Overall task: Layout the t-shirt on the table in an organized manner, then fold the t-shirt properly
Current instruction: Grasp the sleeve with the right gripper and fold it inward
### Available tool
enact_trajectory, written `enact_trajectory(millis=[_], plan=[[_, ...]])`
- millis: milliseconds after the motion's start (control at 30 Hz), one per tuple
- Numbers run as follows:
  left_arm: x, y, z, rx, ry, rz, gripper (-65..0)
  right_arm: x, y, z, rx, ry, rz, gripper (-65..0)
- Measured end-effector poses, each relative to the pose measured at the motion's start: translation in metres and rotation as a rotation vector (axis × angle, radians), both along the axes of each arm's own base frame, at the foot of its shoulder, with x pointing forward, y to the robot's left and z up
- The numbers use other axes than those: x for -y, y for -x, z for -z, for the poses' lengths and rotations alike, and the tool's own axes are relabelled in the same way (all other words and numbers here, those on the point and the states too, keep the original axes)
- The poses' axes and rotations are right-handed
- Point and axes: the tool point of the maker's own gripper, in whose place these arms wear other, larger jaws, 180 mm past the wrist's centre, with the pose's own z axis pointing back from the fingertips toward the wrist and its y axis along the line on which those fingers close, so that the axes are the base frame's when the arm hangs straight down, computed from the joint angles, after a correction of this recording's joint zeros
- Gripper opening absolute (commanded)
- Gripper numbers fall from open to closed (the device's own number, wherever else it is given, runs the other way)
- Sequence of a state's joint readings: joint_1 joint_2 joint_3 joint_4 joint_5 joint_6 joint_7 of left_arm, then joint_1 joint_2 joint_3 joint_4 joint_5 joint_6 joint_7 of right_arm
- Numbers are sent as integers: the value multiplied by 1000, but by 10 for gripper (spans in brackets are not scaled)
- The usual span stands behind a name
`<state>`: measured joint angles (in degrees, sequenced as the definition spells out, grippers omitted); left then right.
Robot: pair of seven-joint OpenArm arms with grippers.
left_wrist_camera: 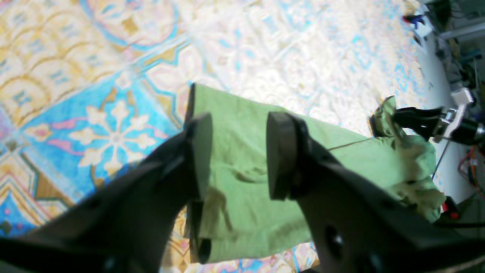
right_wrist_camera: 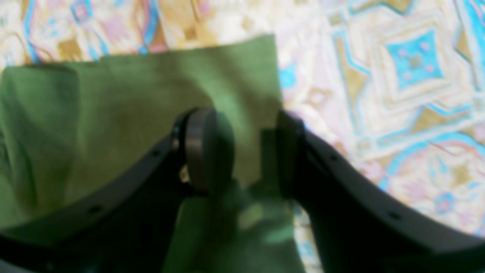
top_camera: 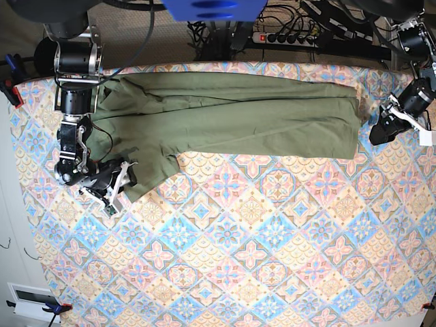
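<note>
Your right claw (right_wrist_camera: pixel 246 151) stands parted over a sleeve corner of the t-shirt (top_camera: pixel 231 116), gripping nothing. Your left claw (left_wrist_camera: pixel 237 155) also stands parted above the hem end, empty. You have the shirt lying lengthwise, folded narrow, along the far edge of the tabletop (top_camera: pixel 259 272).
</note>
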<state>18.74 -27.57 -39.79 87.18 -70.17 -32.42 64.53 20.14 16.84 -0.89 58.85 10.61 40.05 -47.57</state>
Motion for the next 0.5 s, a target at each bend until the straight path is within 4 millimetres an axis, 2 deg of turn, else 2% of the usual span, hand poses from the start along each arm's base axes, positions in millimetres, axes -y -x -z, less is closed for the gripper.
enact_trajectory(millis=[500], plan=[[0,1,1,-3,0,-1,-413,-2,-11,-1,48,-58,25,-384]])
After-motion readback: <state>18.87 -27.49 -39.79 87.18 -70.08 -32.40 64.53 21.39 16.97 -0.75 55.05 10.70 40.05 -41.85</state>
